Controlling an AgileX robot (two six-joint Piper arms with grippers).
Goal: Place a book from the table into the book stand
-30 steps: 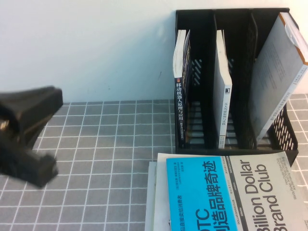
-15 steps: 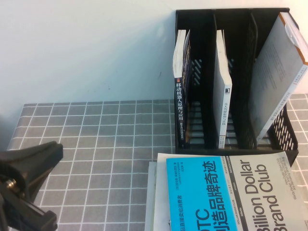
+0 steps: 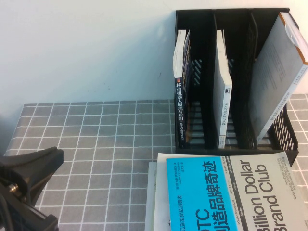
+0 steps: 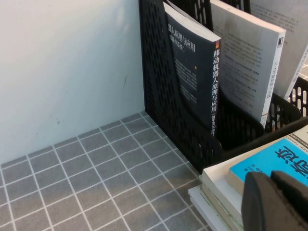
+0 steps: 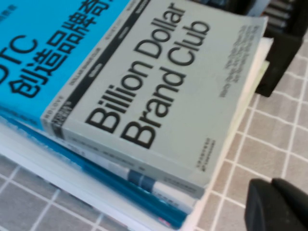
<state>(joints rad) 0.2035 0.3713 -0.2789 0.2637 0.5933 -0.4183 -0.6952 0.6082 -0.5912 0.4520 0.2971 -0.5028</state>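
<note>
A black three-slot book stand stands at the back right, with one book in each slot: a dark one, a white one and a leaning grey one. A stack of books lies in front of it; the top book has a blue and grey cover reading "Billion Dollar Brand Club". My left gripper is shut and empty, high over the open tiled mat, well to the left of the stack. My right gripper is shut and empty, over the tiled mat beside the top book.
A grey tiled mat covers the table in front of a white wall. My left arm shows as a black shape at the near left edge. The stand's perforated side wall rises next to the dark book.
My left arm has drawn back toward the near left corner of the high view. The books and the stand have not moved.
</note>
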